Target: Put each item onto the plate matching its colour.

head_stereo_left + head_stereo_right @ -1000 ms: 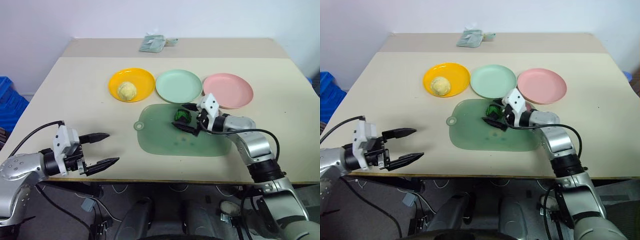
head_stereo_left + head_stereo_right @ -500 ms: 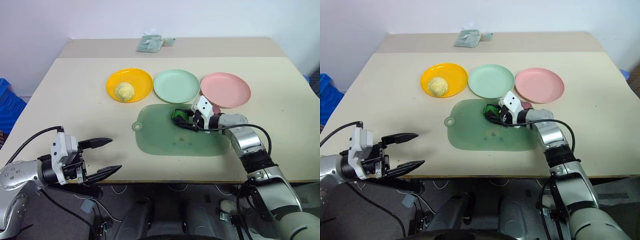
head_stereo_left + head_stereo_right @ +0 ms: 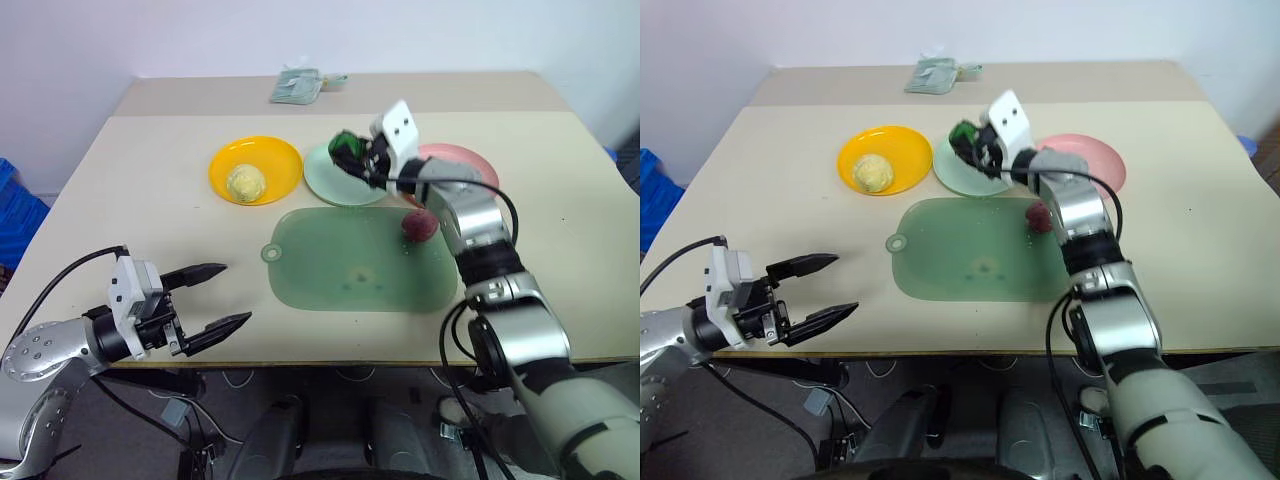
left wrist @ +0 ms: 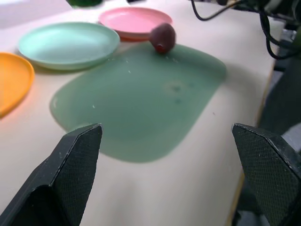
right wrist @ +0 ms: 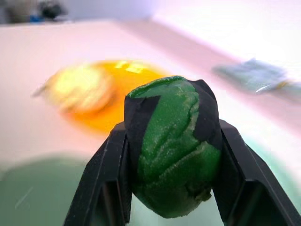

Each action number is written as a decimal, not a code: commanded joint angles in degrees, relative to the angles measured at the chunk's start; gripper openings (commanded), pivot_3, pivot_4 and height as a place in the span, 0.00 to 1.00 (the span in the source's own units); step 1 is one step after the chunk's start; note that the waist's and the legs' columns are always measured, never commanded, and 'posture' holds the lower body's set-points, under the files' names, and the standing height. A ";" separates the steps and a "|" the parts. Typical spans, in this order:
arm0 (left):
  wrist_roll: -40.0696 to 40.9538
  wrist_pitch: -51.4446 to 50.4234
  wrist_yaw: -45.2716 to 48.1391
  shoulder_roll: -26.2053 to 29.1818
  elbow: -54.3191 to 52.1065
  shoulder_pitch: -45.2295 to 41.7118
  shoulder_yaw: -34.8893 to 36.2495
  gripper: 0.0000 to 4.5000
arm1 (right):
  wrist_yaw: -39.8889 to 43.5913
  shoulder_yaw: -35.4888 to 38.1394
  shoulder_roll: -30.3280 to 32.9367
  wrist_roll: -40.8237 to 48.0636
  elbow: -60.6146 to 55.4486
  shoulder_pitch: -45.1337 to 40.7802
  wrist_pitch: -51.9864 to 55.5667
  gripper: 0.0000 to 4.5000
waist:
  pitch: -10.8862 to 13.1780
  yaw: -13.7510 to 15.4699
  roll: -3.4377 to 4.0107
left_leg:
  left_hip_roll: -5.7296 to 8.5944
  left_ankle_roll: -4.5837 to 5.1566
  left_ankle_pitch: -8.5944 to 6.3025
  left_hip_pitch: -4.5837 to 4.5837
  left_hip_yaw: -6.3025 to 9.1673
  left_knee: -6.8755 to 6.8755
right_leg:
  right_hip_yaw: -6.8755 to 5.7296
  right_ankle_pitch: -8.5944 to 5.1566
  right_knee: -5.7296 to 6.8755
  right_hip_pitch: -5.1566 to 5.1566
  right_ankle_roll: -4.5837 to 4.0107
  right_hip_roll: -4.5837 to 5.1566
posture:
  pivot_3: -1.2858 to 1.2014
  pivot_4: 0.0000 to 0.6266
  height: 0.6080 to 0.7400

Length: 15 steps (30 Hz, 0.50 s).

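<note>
Lifted off the green mat (image 3: 350, 275) since a second ago, the green-and-black lump (image 3: 347, 147) now sits clamped in the right hand (image 3: 362, 158), raised above the near-left part of the mint green plate (image 3: 330, 182). Right arm stretched forward over the table (image 3: 150, 190), forearm running from the near right up past the pink plate (image 3: 470, 163), hand pointing roughly level, forward and leftward. Right wrist view: both fingers (image 5: 117, 165) pressed on the lump's sides. Red-purple lump (image 3: 418, 224) lies on the mat's far right edge, just beside the pink plate. Pale yellow lump (image 3: 246, 182) rests on the orange-yellow plate (image 3: 280, 160). Left hand (image 3: 215, 297) hovers at the table's near left edge, fingers spread wide, gripping nothing, pointing rightward.
</note>
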<state>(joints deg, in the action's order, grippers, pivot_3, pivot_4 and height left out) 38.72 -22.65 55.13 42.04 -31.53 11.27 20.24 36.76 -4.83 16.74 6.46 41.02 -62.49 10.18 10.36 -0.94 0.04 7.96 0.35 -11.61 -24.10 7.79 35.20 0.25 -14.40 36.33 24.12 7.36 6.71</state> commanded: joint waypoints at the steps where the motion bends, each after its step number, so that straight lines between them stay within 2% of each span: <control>1: 0.65 -0.24 -2.28 -0.74 -2.19 -0.66 -0.40 1.00 | -6.67 1.41 -2.02 -3.07 13.29 -6.90 -6.89 0.34 | 0.00 -0.06 0.00 | 0.00 -0.09 0.06 0.00 0.00 -0.04 | 0.02 0.00 0.00 0.04 -0.01 -0.01 | 0.52 0.24 1.00; 5: 0.52 -0.03 -3.97 -1.41 -3.01 -0.30 -0.30 1.00 | -10.69 0.73 -3.94 -6.49 25.34 -11.44 -12.74 0.34 | 0.01 -0.22 0.01 | 0.00 -0.12 0.09 0.00 -0.08 -0.07 | 0.22 0.00 0.02 0.10 -0.02 -0.06 | 0.52 0.24 1.00; 8: 0.34 0.37 -5.03 -1.99 -3.98 0.97 0.20 1.00 | -12.39 0.70 -5.14 -8.39 30.21 -12.72 -14.79 0.34 | 0.01 -0.41 0.01 | 0.00 -0.12 0.09 0.00 -0.12 -0.10 | 0.43 0.01 0.06 0.08 -0.03 -0.18 | 0.52 0.24 1.00; 10: 0.29 0.53 -5.87 -2.47 -4.90 2.09 0.40 1.00 | -13.01 0.87 -5.68 -9.36 32.00 -12.94 -15.34 0.58 | 0.01 -0.56 0.01 | 0.00 -0.12 0.10 0.00 -0.16 -0.13 | 0.54 0.01 0.13 0.09 -0.03 -0.21 | 0.52 0.24 1.00; 11: 0.26 0.57 -6.25 -2.68 -5.32 2.61 0.45 1.00 | -13.27 1.01 -5.85 -9.72 32.57 -13.02 -15.62 0.65 | 0.01 -0.75 0.02 | 0.00 -0.12 0.10 0.00 -0.18 -0.16 | 0.61 0.01 0.14 0.10 -0.03 -0.23 | 0.52 0.24 1.00; 14: 0.24 0.66 -7.25 -3.25 -6.29 3.83 0.58 1.00 | -13.61 1.93 -5.87 -9.89 33.04 -13.53 -16.46 0.99 | 0.01 -1.14 0.02 | 0.00 -0.13 0.11 0.00 -0.19 -0.16 | 0.63 0.01 0.20 0.15 -0.04 -0.24 | 0.52 0.24 1.00; 15: 0.27 0.71 -7.53 -3.36 -6.53 4.13 0.51 1.00 | -13.31 2.35 -5.57 -9.74 32.84 -13.76 -16.63 0.99 | 0.02 -1.26 0.03 | 0.00 -0.13 0.11 0.00 -0.19 -0.16 | 0.64 0.01 0.22 0.15 -0.04 -0.24 | 0.52 0.24 1.00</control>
<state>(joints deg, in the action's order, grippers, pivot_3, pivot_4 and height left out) 38.73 -23.14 48.13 38.94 -35.80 15.19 19.31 23.65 -3.73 10.88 -3.42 74.94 -72.65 -4.50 10.38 -2.19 0.06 7.96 0.22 -11.50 -24.10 7.60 35.04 0.90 -14.40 36.55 24.28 7.32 6.47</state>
